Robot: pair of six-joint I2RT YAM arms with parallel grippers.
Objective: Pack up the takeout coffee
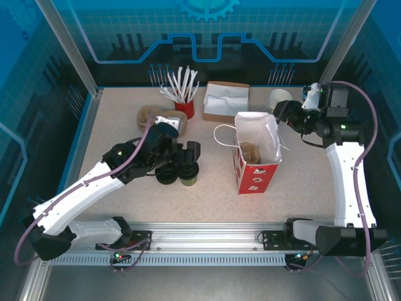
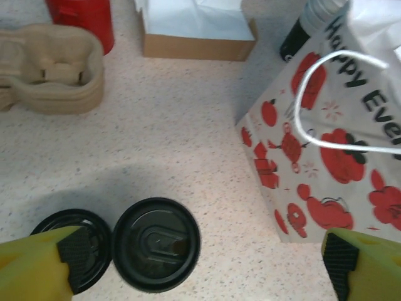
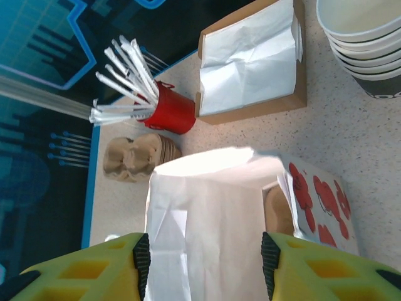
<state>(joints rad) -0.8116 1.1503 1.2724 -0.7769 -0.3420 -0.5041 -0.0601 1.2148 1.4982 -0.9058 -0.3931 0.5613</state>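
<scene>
Looking from above, find the coffee cup (image 1: 189, 176) upright on the table (image 1: 213, 204), just right of a low stack of lids (image 1: 166, 176), under the left jaws. From the left wrist, see its black lid (image 2: 155, 243) between those jaws, spread wide and clear of it. Can read "Happy Eve" on the red-printed paper bag (image 2: 326, 144), cut off at the edge. From the right wrist, see the right jaws apart over the bag's white open mouth, gripping nothing. Inside the bag, a brown cardboard carrier (image 3: 279, 210). Behind: red tin (image 3: 170, 113) of wrapped straws (image 3: 122, 69), box (image 3: 257, 108) of white napkins (image 3: 250, 63), stacked cups (image 3: 363, 44).
</scene>
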